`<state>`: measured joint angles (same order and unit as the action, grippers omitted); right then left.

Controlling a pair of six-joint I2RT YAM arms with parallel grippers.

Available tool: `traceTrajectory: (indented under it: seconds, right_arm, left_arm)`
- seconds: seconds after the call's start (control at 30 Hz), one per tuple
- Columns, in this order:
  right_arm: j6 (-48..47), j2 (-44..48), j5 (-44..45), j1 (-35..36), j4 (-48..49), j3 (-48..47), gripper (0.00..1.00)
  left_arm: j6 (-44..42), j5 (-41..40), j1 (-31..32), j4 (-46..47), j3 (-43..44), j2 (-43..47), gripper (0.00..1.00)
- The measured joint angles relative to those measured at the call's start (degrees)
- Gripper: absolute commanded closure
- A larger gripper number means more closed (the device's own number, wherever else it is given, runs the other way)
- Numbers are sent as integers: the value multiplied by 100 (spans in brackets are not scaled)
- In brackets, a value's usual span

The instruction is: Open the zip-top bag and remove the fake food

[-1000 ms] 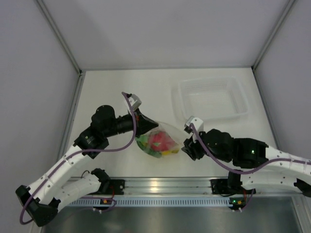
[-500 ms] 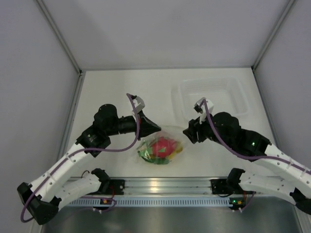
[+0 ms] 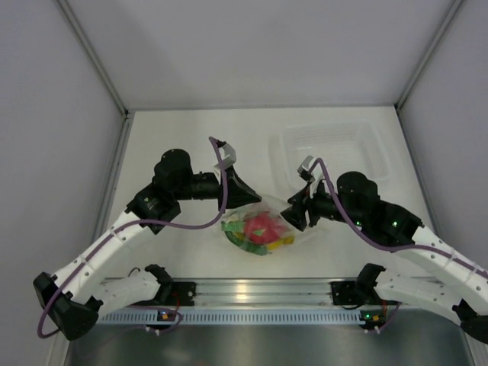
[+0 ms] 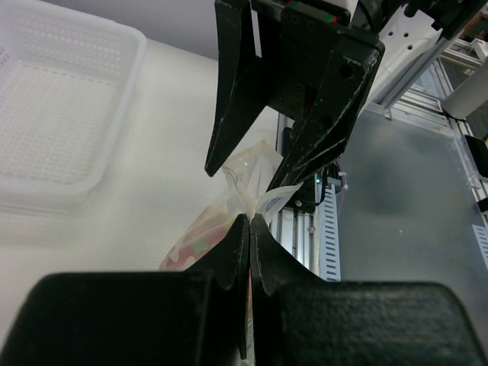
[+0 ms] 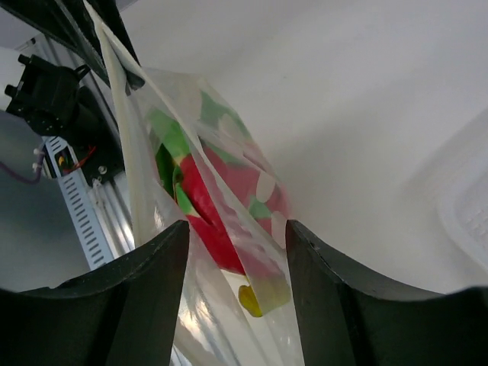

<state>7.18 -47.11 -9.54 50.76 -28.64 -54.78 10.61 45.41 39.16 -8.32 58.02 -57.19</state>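
Observation:
The clear zip-top bag (image 3: 259,227) lies between the two arms with the fake food inside: a red fruit (image 3: 263,226), a green piece (image 3: 232,226) and a yellow piece (image 3: 280,242). My left gripper (image 3: 248,198) is shut on the bag's upper edge; in the left wrist view (image 4: 250,219) the crinkled plastic (image 4: 200,236) sticks out past the closed tips. My right gripper (image 3: 292,216) is open at the bag's right end. In the right wrist view (image 5: 236,229) its fingers (image 5: 152,267) straddle the bag (image 5: 229,198) without pinching it; the red fruit (image 5: 217,217) shows through the plastic.
A rigid clear rectangular tray (image 3: 335,156) stands at the back right, just behind the right arm, and shows in the left wrist view (image 4: 61,114). A metal rail (image 3: 244,293) runs along the table's near edge. Grey walls enclose the table on three sides.
My left gripper has moved slightly right and up, carrying the bag's edge with it. My right gripper rose a little, staying near the bag's right end.

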Motion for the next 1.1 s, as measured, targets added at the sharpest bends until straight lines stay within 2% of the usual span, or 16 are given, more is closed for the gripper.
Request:
traceTrajectory:
  seconds: [0.13, 0.23, 0.3, 0.47, 0.5, 0.53, 0.57, 0.67, 0.9, 0.93, 1.0, 1.03, 1.1]
  right_arm:
    - [-55, 33, -256, 0, 85, 175, 55]
    - [-61, -13, -313, 0, 96, 238, 50]
    - [-57, -44, -245, 0, 98, 240, 51]
    - [-59, -52, -111, 0, 122, 240, 74]
    - [-52, -52, -133, 0, 120, 240, 80]
    - [-48, -57, -144, 0, 122, 240, 96]
    - [-57, -59, -155, 0, 122, 240, 100]
    - [63, -68, -131, 0, 111, 240, 100]
    - [1161, -175, 737, 9, 315, 251, 100]
    - [1353, -212, 872, 11, 391, 275, 100]
    - [1801, -363, 1217, 26, 516, 306, 100]
    - [2004, -470, 1399, 39, 522, 313, 100]
    - [2321, -695, 1746, 76, 535, 317, 100]
  left_arm:
    - [-52, 326, 0, 63, 149, -238, 100]
    - [-109, 535, -2, 61, 177, -306, 100]
    - [-138, 758, -22, 59, 219, -332, 100]
    - [-162, 1329, -153, 92, 437, -417, 100]
    - [-162, 1401, -203, 107, 470, -444, 100]
    - [-160, 1480, -267, 122, 498, -481, 100]
    - [-153, 1552, -350, 142, 522, -531, 100]
    - [-85, 1491, -625, 142, 603, -763, 100]
    - [74, 245, -861, -352, 1250, -1620, 100]
    - [98, 107, -859, -396, 1305, -1685, 86]
    - [166, -258, -852, -511, 1445, -1843, 69]
    - [197, -463, -868, -529, 1510, -1902, 53]
    - [295, -833, -901, -533, 1565, -1943, 48]
